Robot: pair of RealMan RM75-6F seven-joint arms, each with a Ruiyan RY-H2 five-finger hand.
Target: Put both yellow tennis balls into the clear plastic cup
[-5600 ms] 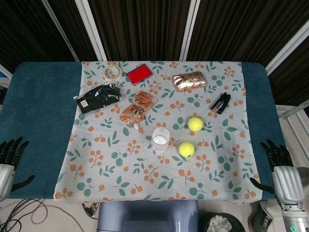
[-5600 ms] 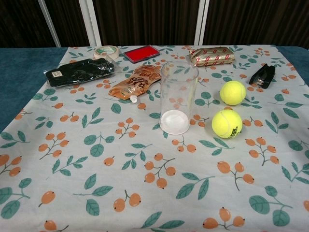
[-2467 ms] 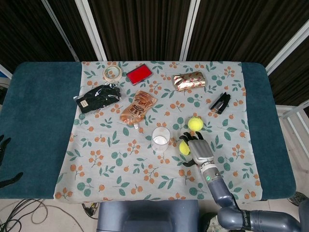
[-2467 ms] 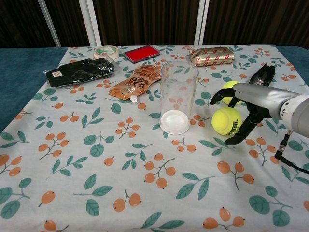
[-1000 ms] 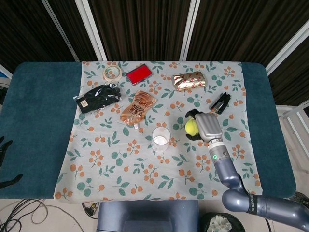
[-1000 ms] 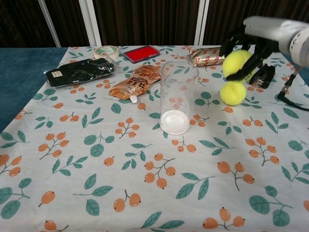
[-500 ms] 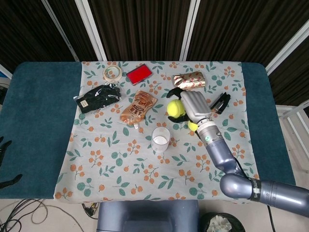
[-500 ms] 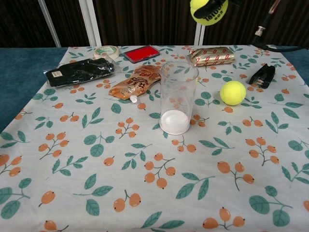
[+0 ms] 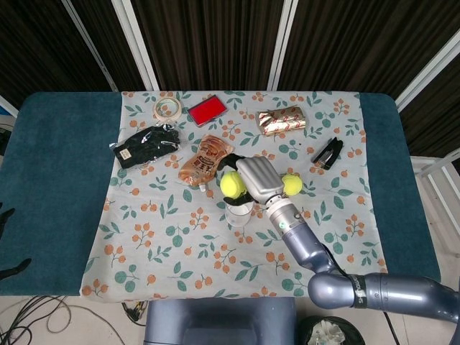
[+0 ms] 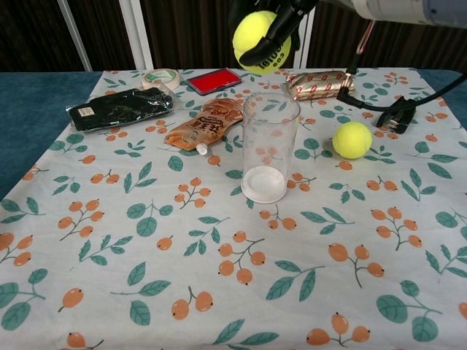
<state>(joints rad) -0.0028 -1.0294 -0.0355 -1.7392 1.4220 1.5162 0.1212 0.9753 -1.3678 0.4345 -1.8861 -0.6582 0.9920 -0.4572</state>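
Cup [image 10: 269,148] stands upright on the floral cloth [image 10: 219,277], nothing in it. Right hand [image 9: 256,180] grips one ball [image 10: 261,41] in the air above the rim. Second ball [image 10: 352,140] sits right of the cup (stapler [image 10: 396,114] just beyond it). Left hand [image 9: 6,241] barely shows; state unclear.

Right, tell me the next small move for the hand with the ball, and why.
Probably lower the right hand straight down toward the clear plastic cup before letting go. The held tennis ball hangs in the air roughly above the cup's open mouth, and the cup stands upright and empty. The second tennis ball lies on the cloth to the cup's right.
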